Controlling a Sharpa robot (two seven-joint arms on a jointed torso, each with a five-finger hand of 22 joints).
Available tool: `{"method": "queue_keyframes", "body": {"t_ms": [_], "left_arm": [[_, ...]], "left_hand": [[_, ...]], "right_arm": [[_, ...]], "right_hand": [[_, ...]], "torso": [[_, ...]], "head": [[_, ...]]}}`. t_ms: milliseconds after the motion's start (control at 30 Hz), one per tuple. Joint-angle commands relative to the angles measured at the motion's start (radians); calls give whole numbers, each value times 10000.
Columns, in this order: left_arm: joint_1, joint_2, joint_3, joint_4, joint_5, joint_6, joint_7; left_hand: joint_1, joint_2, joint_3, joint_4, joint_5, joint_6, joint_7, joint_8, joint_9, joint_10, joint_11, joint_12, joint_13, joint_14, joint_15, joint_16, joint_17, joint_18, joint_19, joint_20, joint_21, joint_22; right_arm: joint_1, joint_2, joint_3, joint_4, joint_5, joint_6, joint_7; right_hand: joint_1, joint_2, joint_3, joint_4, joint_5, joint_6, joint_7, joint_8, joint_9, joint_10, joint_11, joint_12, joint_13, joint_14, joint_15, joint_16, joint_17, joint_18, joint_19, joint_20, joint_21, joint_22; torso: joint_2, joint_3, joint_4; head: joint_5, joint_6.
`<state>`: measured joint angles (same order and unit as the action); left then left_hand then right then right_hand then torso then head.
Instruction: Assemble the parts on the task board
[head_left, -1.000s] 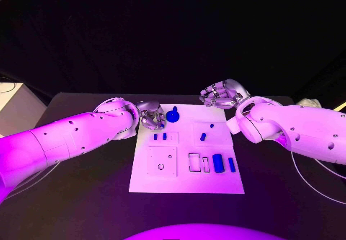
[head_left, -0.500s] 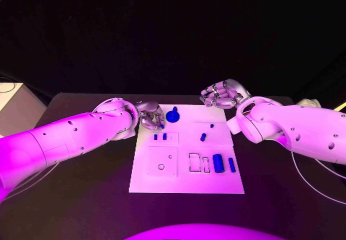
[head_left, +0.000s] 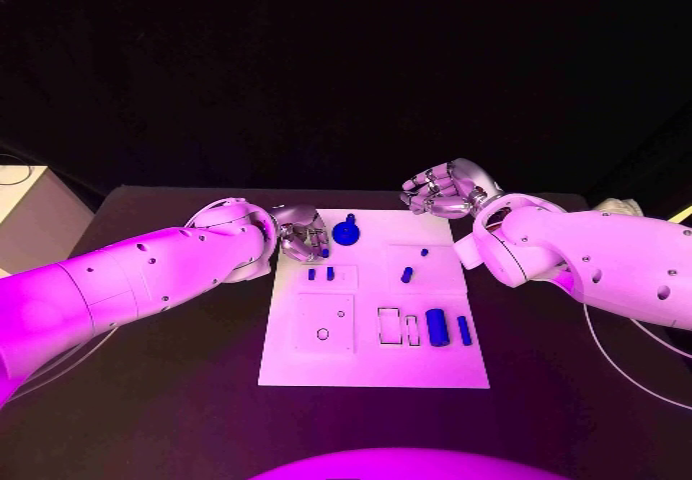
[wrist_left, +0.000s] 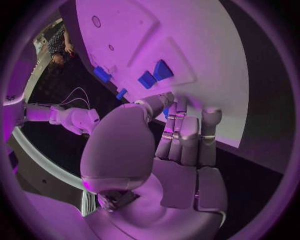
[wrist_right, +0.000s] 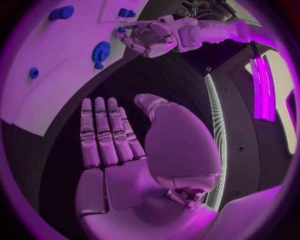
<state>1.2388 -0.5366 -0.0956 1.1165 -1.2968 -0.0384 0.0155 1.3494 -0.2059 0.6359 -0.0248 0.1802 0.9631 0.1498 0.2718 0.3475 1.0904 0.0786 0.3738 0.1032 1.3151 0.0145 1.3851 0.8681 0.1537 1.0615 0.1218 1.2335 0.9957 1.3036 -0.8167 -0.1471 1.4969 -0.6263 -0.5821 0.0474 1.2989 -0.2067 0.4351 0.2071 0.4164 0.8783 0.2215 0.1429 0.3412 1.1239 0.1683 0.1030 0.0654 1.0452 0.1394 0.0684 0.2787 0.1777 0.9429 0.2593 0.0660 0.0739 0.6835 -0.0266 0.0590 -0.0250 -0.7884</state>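
Task board (head_left: 372, 350) sits mid-frame on the black table (head_left: 159, 400), small blue parts (head_left: 436, 327) lying across it. Left hand (head_left: 303, 236) at the board's upper-left corner, fingers curled beside a round blue part (head_left: 346, 232); grip unclear. Right hand (head_left: 447, 190) above the upper-right corner, fingers straight, holding nothing.

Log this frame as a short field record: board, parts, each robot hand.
board: white task board lying flat in the middle of the black table
parts: blue pieces on the board, among them a round knob-like part near the far edge and two bars on the right side
left robot hand: at the board's far left edge, fingers over the edge; a grasp cannot be confirmed
right robot hand: beyond the board's far right corner, fingers apart, holding nothing
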Motion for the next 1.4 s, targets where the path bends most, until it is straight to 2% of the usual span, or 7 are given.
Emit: {"method": "queue_keyframes", "body": {"t_ms": [33, 800, 1000, 1067, 1100, 1233, 1400], "left_arm": [[-13, 18, -5, 30, 44, 86, -3], [-25, -215, -2, 57, 43, -77, -200], [-34, -440, 64, 199, 303, -588, 75], [-35, -588, 130, 280, 624, -852, 266], [-35, -764, 191, 373, 1174, -1110, 528], [-32, -1249, 356, 672, 3161, -1648, 1180], [-35, -2062, 579, 1429, 5488, -1847, 2225]], "left_hand": [[-63, -28, -46, -25, -25, -132, 15, -94, -22, -15, 81, -69, 24, -29, 49, 43, 26, -135, 21, -2, -36, 36], [-18, -121, -123, -78, -23, -639, 184, -522, -163, -61, 193, -100, 172, -85, 139, 49, -76, -129, 3, 69, -67, 2], [20, -123, -121, -91, -11, -755, 217, -634, -194, -275, 240, -162, 212, -463, 183, -196, -806, -22, -431, 110, -368, -457], [27, -87, -113, -79, -8, -767, 223, -654, -197, -282, 242, -138, 237, -436, 189, -176, -694, -30, -398, 119, -352, -414], [27, -68, -116, -71, -10, -761, 224, -656, -196, -250, 239, -103, 259, -419, 187, -165, -673, -29, -393, 121, -351, -411], [84, 11, -90, -69, 8, -634, 286, -654, -173, -573, 333, -2, 362, -1666, 243, -1200, -2958, 307, -1840, 164, -1473, -1937], [418, 105, 14, -392, 42, -535, 387, -679, -173, -952, 441, 278, 522, -2875, 326, -2374, -4072, 284, -2404, 201, -1798, -2038]], "right_arm": [[-4, 0, 2, 0, -114, 88, 96], [-4, -76, 2, -58, -942, 586, -147], [-5, -163, 2, -166, -2437, 1177, -347], [-5, -206, 2, -203, -3052, 1403, -411], [-5, -255, 2, -226, -3659, 1609, -469], [-6, -375, 2, -255, -5208, 2097, -624], [-34, -529, 0, -307, -7211, 2363, -764]], "right_hand": [[-134, -6, 58, 0, 61, 74, 127, -34, -13, 90, 13, -32, -15, -94, 33, -8, -37, 59, -128, 8, -12, -32], [155, -86, 351, -408, -201, 107, 63, -54, -36, 15, -23, -122, -22, 195, -34, 236, -197, 87, -224, -4, 103, -36], [736, -105, 952, -1127, -1259, 425, -211, 80, 12, 223, -304, -114, -15, 1667, -561, 1031, 169, 85, 1119, -559, 782, 219], [824, -76, 930, -1410, -1468, 608, -314, 122, 22, 460, -443, -78, -14, 2262, -798, 1398, 469, 58, 1681, -864, 1194, 423], [900, 29, 686, -1690, -1634, 838, -451, 161, 18, 748, -571, -45, -6, 3014, -1044, 1927, 892, 21, 2301, -1233, 1838, 792], [954, 218, 350, -2190, -1776, 1307, -663, 84, -125, 1275, -846, -237, 2, 4144, -1362, 3467, 2299, -89, 2824, -1842, 3639, 2052], [799, 179, 509, -2406, -1846, 1640, -752, -5, -207, 1738, -960, -316, 156, 4221, -1530, 5032, 3650, -53, 2683, -1965, 5302, 3392]], "torso": [[2, 3, -5], [2, -4, -4], [-6, -4, 0], [-4, -2, -10], [-8, -1, -12], [-17, 17, -2], [7, -16, -2]], "head": [[-3, -5], [-30, 14], [-64, 48], [-102, 67], [-134, 92], [-230, 153], [-361, 277]]}}
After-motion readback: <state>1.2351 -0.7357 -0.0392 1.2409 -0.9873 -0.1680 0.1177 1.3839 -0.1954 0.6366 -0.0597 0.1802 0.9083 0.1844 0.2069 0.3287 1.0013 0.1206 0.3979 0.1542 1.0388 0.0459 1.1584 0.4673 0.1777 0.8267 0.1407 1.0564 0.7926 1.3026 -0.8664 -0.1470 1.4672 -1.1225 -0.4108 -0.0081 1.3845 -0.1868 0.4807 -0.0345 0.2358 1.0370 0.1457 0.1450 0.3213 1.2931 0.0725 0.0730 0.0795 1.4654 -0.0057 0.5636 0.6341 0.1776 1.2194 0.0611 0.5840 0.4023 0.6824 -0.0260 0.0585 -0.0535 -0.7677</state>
